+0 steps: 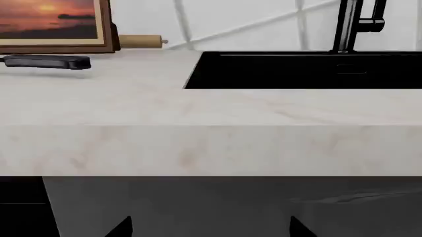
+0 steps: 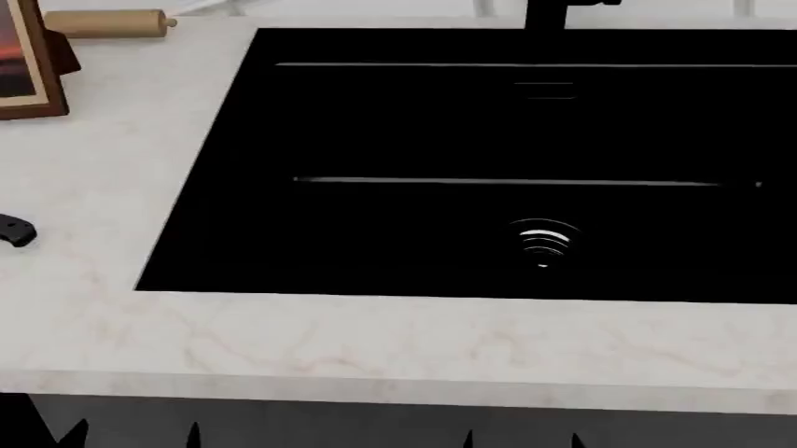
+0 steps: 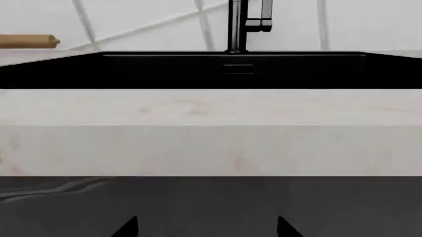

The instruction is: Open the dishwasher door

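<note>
Pale marble countertop (image 2: 373, 350) is filling the middle of every view, with the black sink (image 2: 187, 233) set into it and the black faucet (image 3: 237, 24) rising behind. Along the back wall a wooden rolling pin (image 1: 140, 41) is lying beside a framed sunset picture (image 1: 53, 24), and a dark-handled utensil (image 1: 46, 61) is resting on the counter in front of the frame. All of these are sitting well clear of the work.

Both arms are hanging low, below the counter's front edge, probably because the target is a front panel under the worktop. The left gripper (image 1: 211, 229) is showing only two dark fingertips with a wide gap between them, so its jaws are standing apart and holding nothing. The right gripper (image 3: 205, 228) is showing the same: jaws apart, nothing between them. Both are facing a grey panel (image 1: 231, 207) beneath the sink.

The dishwasher door (image 1: 20, 207) is, by judgement, the black surface appearing at the edge of the left wrist view, beside that grey panel and directly under the counter. Only a narrow strip is showing, and no handle or control strip can be made out. It is lying to the robot's left of the left jaws and not between them, while the right jaws are pointing further away from it.
</note>
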You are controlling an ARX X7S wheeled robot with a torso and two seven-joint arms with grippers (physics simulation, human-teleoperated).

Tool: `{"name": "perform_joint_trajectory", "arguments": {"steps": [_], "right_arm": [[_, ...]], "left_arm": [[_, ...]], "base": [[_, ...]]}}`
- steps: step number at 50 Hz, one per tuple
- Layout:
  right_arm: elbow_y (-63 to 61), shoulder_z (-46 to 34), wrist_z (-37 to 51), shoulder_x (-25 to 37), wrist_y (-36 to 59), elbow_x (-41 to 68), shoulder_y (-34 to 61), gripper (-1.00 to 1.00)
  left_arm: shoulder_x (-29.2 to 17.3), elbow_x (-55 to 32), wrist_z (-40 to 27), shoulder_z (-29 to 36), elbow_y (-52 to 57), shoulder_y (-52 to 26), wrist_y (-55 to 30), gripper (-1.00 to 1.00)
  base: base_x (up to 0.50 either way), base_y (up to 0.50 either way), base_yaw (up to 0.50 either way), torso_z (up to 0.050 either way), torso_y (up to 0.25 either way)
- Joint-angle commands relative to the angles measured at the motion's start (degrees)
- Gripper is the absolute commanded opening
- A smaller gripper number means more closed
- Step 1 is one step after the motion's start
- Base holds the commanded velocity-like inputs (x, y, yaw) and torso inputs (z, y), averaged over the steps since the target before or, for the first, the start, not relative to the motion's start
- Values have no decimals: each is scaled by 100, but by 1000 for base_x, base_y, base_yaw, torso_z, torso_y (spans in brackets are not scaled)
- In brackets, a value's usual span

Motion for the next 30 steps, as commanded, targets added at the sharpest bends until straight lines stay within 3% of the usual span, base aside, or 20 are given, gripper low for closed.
{"name": "perform_joint_trajectory", "arguments": {"steps": [1, 17, 30], "right_arm": [[16, -890, 881, 750, -80, 749, 52, 100], [174, -967, 997, 755, -172, 788, 107, 100], [294, -1002, 1003, 764, -238, 935, 154, 100]], "left_arm": [[-806, -807, -951, 963, -23, -72, 0, 100], [-887, -742, -1026, 1075, 8, -54, 182, 100], [-935, -784, -1065, 1100, -71, -82, 250, 100]], "base": [[0, 0, 0, 0, 0], [0, 0, 0, 0, 0], [-450, 0, 0, 0, 0]]}}
